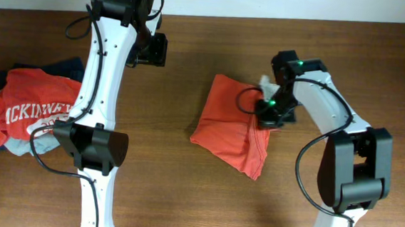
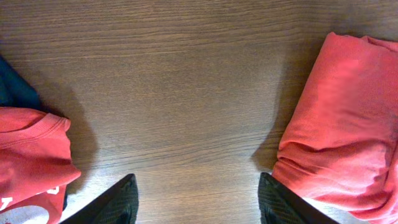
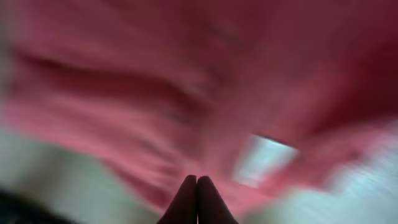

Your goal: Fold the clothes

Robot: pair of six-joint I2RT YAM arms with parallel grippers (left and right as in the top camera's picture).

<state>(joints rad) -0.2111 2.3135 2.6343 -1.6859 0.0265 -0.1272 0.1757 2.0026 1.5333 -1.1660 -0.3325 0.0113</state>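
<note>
- table: brown wood grain, fills the overhead frame.
- orange-red t-shirt: folded into a rough tilted rectangle, centre of the overhead frame, slightly right. its lettering does not show. in my left wrist view it lies along the right edge.
- red shirt with white lettering: folded, left edge of the overhead frame, on top of a navy garment and a pale blue garment. well apart from the t-shirt.
- my left gripper: fingers spread wide over bare wood, between pile and t-shirt, touching neither.
- my right gripper: fingertips pressed together against the t-shirt's right side. the view is blurred, and i cannot tell whether cloth is caught between them.
</note>
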